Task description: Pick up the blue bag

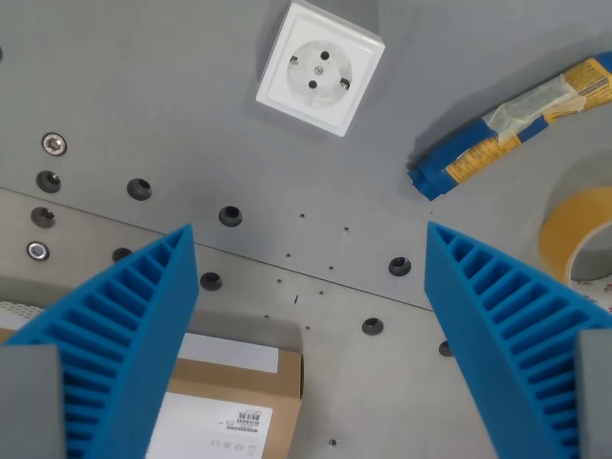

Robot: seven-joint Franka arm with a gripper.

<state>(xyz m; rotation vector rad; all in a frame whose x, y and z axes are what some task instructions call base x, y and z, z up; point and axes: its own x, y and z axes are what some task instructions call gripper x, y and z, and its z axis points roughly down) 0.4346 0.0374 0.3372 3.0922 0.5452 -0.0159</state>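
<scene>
The blue bag (512, 124) lies rolled up at the wrist view's upper right, blue with yellow and orange print and a strip of clear tape across it. My gripper (311, 239) is open, its two blue ribbed fingers (134, 335) spread wide at the lower left and lower right. Nothing is between them. The bag lies above and to the right of the gap, just beyond the tip of the right finger, apart from it.
A white wall socket (320, 69) sits at the top centre. A roll of yellow tape (579, 234) lies at the right edge below the bag. A brown cardboard box (234, 402) with a white label is at the bottom left. The grey table (316, 220) has several screw holes.
</scene>
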